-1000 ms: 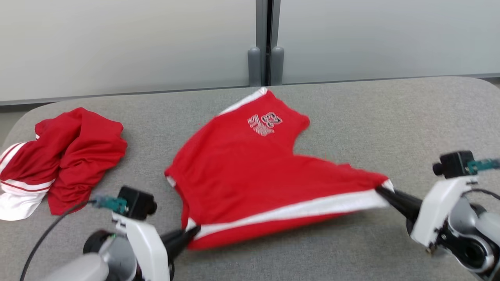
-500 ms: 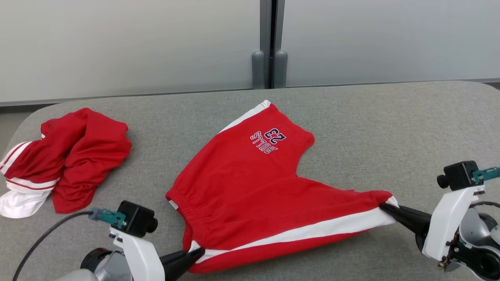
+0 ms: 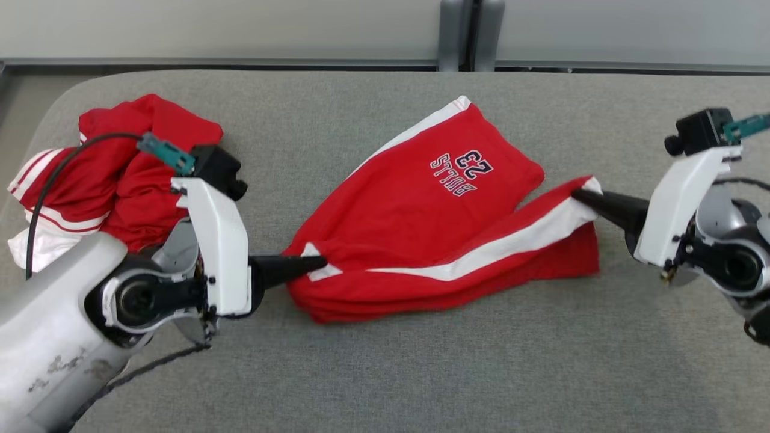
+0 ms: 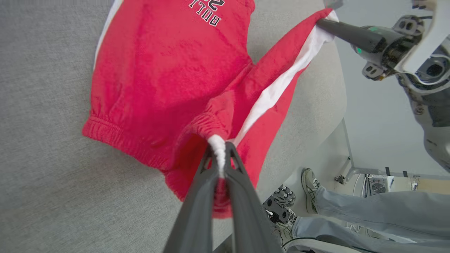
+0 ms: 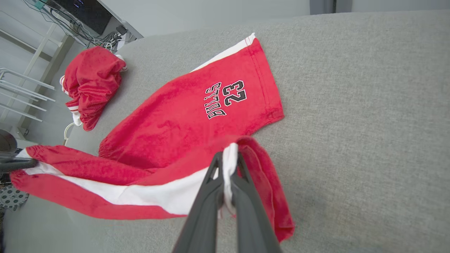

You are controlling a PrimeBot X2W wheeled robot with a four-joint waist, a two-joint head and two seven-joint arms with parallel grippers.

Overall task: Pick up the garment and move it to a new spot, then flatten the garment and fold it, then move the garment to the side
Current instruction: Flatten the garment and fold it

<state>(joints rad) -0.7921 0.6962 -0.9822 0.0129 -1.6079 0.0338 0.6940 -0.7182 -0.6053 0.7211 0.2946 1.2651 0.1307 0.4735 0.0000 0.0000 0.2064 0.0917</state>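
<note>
The garment (image 3: 421, 204) is a pair of red shorts with a white side stripe and "BULLS 23" print, lying mid-table. My left gripper (image 3: 322, 262) is shut on the white waistband corner, seen close in the left wrist view (image 4: 219, 147). My right gripper (image 3: 577, 194) is shut on the striped leg hem (image 5: 228, 154). The striped near half is held up between both grippers, draped partly over the flat printed leg (image 5: 197, 112). The left wrist view also shows the right gripper (image 4: 321, 21) pinching the hem.
A crumpled red-and-white clothes pile (image 3: 120, 174) lies at the table's far left, behind my left arm. Grey padded table (image 3: 421, 373) stretches in front of the shorts. A person's legs and shoe (image 4: 351, 211) stand beyond the table's edge.
The head camera has tilted down. Both grippers have lifted the striped near edge and carried it toward the far side, so the shorts are now half doubled over.
</note>
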